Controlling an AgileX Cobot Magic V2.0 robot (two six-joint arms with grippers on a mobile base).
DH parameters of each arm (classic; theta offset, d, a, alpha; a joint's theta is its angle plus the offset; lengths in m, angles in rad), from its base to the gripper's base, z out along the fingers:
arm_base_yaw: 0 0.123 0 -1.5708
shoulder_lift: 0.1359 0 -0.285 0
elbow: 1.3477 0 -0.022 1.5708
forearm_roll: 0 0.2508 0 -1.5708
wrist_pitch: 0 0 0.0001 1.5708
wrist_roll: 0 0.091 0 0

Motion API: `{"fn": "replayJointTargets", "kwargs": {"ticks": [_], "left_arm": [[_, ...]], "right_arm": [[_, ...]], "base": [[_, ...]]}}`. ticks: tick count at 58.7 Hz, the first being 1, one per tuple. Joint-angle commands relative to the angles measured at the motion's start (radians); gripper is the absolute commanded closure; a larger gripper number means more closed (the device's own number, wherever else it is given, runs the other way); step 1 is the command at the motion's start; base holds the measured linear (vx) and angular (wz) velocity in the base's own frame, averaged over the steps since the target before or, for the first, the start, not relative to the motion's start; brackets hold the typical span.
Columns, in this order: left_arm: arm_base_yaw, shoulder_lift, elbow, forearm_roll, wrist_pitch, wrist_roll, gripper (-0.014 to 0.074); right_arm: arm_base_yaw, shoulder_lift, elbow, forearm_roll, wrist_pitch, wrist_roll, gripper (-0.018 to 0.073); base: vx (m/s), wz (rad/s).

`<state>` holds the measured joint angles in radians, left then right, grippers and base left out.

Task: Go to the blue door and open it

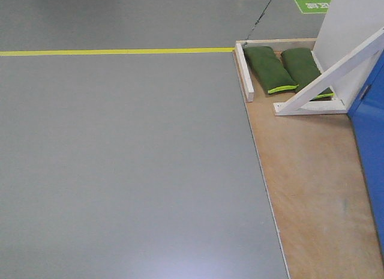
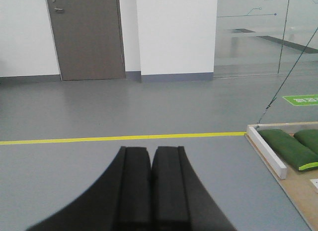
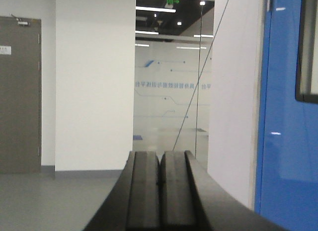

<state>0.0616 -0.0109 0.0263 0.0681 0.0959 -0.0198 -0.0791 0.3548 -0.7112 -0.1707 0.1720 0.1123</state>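
Two green sandbags [image 1: 270, 69] are seen lying side by side in the far corner of the plywood platform [image 1: 306, 189]. They are bounded on the left by a white batten [image 1: 244, 72] and partly covered on the right by the white diagonal brace [image 1: 336, 72] of the white wall panel [image 1: 348, 21].

The blue door [image 1: 371, 141] is found along the platform's right edge, just beside the brace foot; in the right wrist view it fills the right side.

The grey floor [image 1: 120, 171] is crossed by a yellow line [image 1: 114, 51] that ends at the platform corner.

The left gripper [image 2: 151, 191] is noted with its jaws pressed together and nothing held. The right gripper [image 3: 159, 191] is likewise closed and unloaded, and stands apart from the door.
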Motion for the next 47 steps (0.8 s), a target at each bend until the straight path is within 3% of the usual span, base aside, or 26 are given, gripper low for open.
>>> {"fn": "replayJointTargets", "kwargs": {"ticks": [1,12,19,31,47], "left_arm": [[0.001,-0.014,-0.020,-0.002,-0.084,-0.007,0.0524],[0.001,-0.014,-0.020,-0.002,-0.084,-0.007,0.0524],[0.001,-0.014,-0.020,-0.002,-0.084,-0.007,0.0524],[0.001,-0.014,-0.020,-0.002,-0.084,-0.007,0.0524],[0.001,-0.014,-0.020,-0.002,-0.084,-0.007,0.0524]], "right_arm": [[-0.004,0.117,-0.148,0.012,-0.119,-0.001,0.0561],[-0.006,0.343,-0.441,0.048,-0.137,-0.001,0.0561],[-0.053,0.456,-0.625,0.096,-0.137,-0.001,0.0561],[-0.249,0.595,-0.830,0.272,-0.138,-0.001,0.0561],[-0.582,0.691,-0.870,0.546,-0.226,-0.001,0.0561]], "base": [[0.00,0.00],[0.00,0.00],[0.00,0.00],[0.00,0.00],[0.00,0.00]]}}
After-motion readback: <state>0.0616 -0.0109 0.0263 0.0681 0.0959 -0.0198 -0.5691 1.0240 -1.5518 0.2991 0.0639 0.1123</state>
